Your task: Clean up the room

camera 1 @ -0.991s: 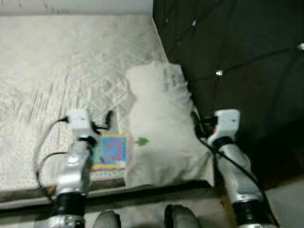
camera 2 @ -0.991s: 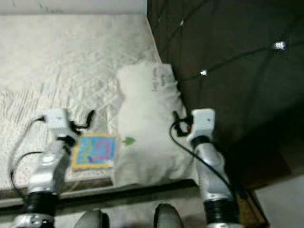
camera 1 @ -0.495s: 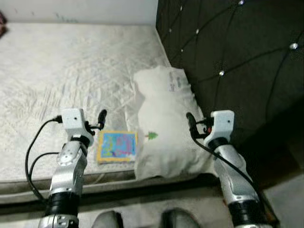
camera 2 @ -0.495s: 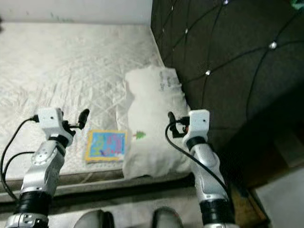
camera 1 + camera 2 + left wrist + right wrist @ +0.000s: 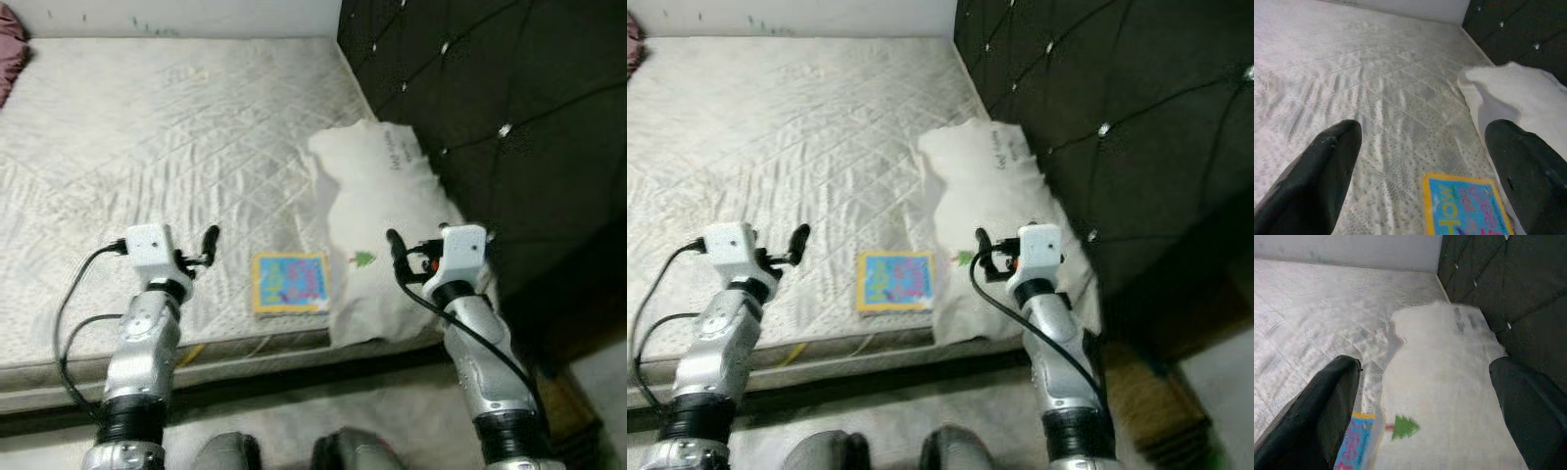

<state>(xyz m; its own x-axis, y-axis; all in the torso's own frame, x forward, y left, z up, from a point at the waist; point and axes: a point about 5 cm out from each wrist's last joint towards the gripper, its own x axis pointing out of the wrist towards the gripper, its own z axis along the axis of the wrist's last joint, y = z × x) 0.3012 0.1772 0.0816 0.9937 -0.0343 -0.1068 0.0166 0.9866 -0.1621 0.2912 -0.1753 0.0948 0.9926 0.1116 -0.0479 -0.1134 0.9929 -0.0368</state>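
A white pillow (image 5: 377, 225) with a small green tree print lies at the mattress's right end, against the dark headboard. Beside it, on the side away from the headboard, a colourful book (image 5: 290, 282) with a yellow border lies flat near the mattress's front edge. My left gripper (image 5: 208, 245) hovers open over the mattress, left of the book; in the left wrist view the book (image 5: 1464, 208) sits low between the fingers (image 5: 1327, 166). My right gripper (image 5: 397, 250) is open above the pillow's front part, and its wrist view looks down onto the pillow (image 5: 1444, 382).
The bare quilted mattress (image 5: 147, 127) stretches back to a white wall. A black tufted headboard (image 5: 509, 117) rises on the right. Something pink (image 5: 8, 54) lies at the far left corner. A woven mat (image 5: 1151, 392) lies on the floor at right.
The whole picture has shifted, so the camera has moved: pillow and book now sit further right in view and more mattress shows. Both arms hold the same pose, fingers still open.
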